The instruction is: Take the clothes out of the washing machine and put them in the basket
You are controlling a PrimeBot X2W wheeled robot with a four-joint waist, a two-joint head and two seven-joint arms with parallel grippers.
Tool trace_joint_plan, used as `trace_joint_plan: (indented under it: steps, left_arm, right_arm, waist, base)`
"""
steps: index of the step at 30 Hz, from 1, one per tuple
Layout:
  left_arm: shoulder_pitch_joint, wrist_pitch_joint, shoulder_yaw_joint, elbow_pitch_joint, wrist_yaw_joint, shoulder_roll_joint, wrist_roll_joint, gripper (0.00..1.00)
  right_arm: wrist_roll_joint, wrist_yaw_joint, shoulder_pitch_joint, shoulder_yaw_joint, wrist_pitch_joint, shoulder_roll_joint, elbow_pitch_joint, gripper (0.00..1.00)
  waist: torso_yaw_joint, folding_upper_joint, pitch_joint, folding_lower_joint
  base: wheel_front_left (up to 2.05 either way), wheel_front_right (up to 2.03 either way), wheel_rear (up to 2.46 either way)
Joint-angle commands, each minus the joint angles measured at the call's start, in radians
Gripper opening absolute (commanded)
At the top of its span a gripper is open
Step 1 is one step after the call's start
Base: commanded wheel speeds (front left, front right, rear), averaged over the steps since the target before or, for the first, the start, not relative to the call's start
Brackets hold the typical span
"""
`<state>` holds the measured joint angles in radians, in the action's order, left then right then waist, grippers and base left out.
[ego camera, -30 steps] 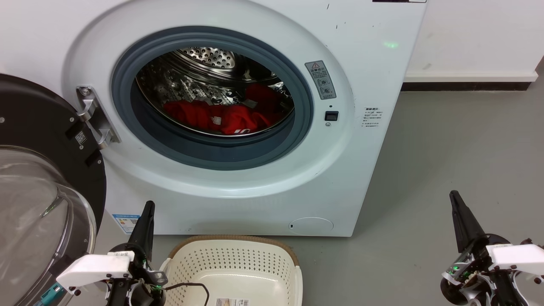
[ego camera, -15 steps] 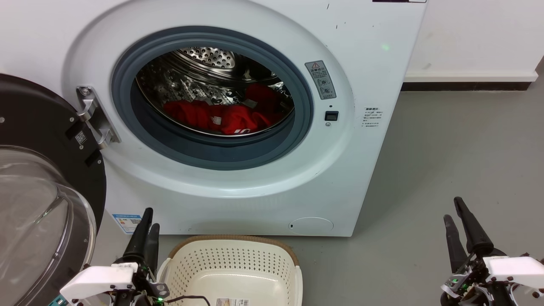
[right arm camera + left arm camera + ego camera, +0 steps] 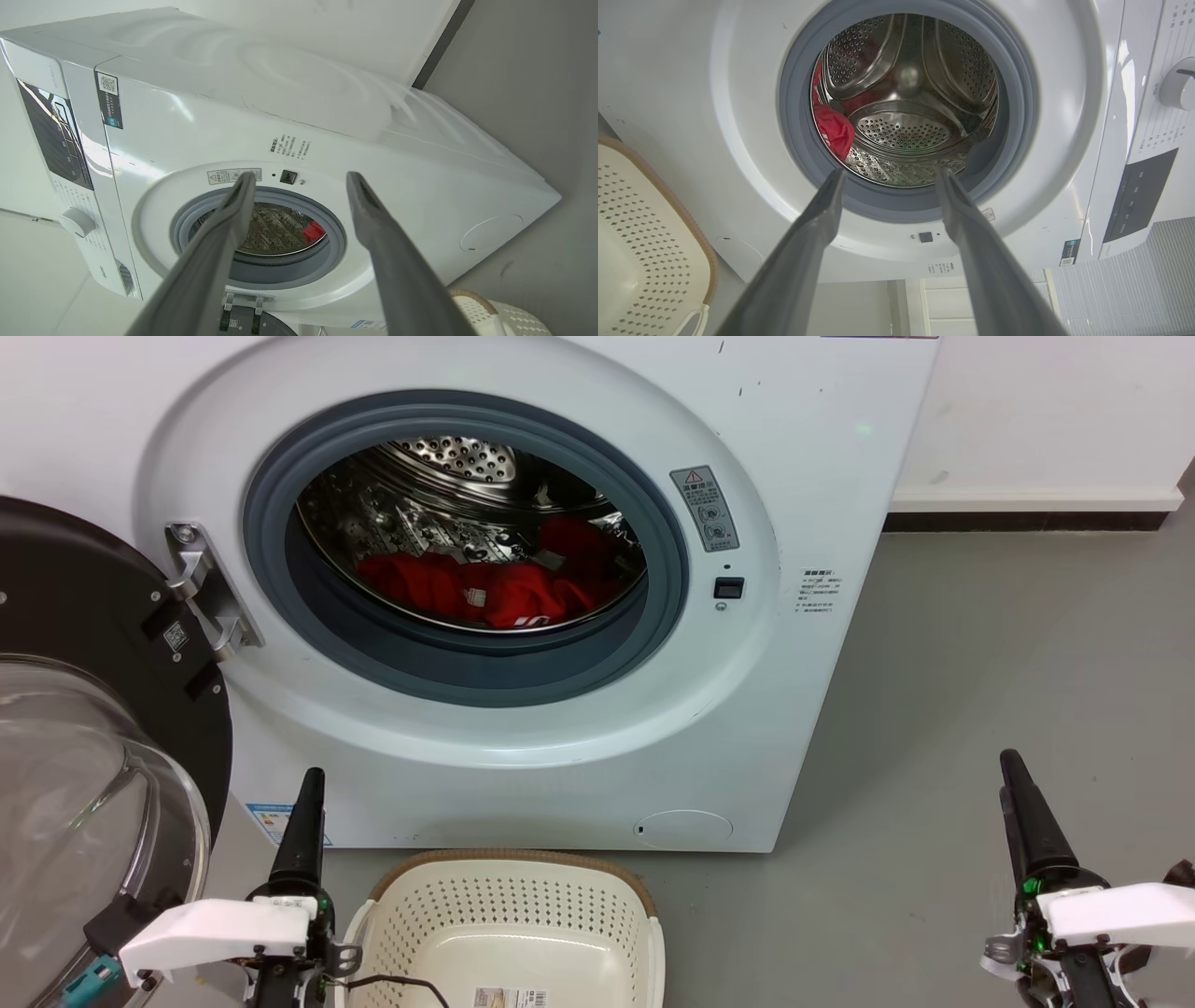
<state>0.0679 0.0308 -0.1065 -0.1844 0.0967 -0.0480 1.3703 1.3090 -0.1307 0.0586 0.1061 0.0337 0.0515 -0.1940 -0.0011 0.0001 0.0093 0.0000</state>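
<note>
The washing machine [image 3: 822,476] stands with its porthole open. The red clothes [image 3: 485,590] lie at the bottom of the steel drum, also seen as clothes [image 3: 833,130] in the left wrist view and clothes [image 3: 314,231] in the right wrist view. The cream basket [image 3: 513,915] sits empty on the floor before the machine. My left gripper [image 3: 310,782] hangs low beside the basket's left rim, pointing up at the machine. My right gripper [image 3: 1010,767] hovers over the floor to the machine's right. Both wrist views show the fingers [image 3: 822,219] and fingers [image 3: 373,219] spread apart, holding nothing.
The black-framed glass door [image 3: 93,756] stands swung open at the left, close to my left arm. Grey floor [image 3: 980,644] stretches to the right of the machine, up to a white wall with a dark skirting [image 3: 1018,523].
Both wrists have rolled: half a second ago each gripper showed two separate fingers, now each is edge-on again. The left gripper sits slightly further left. The clothes have not moved.
</note>
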Motion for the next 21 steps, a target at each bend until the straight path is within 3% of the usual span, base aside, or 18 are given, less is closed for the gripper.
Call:
trace_joint_plan:
  steps: [1, 11, 21]
  left_arm:
    - [0.009, -0.010, 0.004, 0.030, -0.007, -0.002, -0.041, 1.00]
    - [-0.006, -0.051, 0.053, 0.080, -0.071, -0.002, -0.276, 1.00]
    - [-0.018, -0.088, 0.083, 0.115, -0.118, -0.002, -0.444, 1.00]
  right_arm:
    - [-0.049, 0.000, 0.003, -0.004, -0.012, 0.000, 0.031, 1.00]
    - [-0.309, 0.000, -0.014, -0.031, -0.053, 0.000, 0.089, 1.00]
    - [-0.501, 0.000, -0.032, -0.044, -0.091, 0.000, 0.131, 1.00]
  waist:
    - [0.000, -0.0001, 0.001, 0.0000]
    - [0.000, -0.0001, 0.006, 0.0000]
    - [0.001, -0.0001, 0.010, 0.0000]
  base:
    - [0.00, 0.00, 0.00]
    - [0.00, 0.00, 0.00]
    - [0.00, 0.00, 0.00]
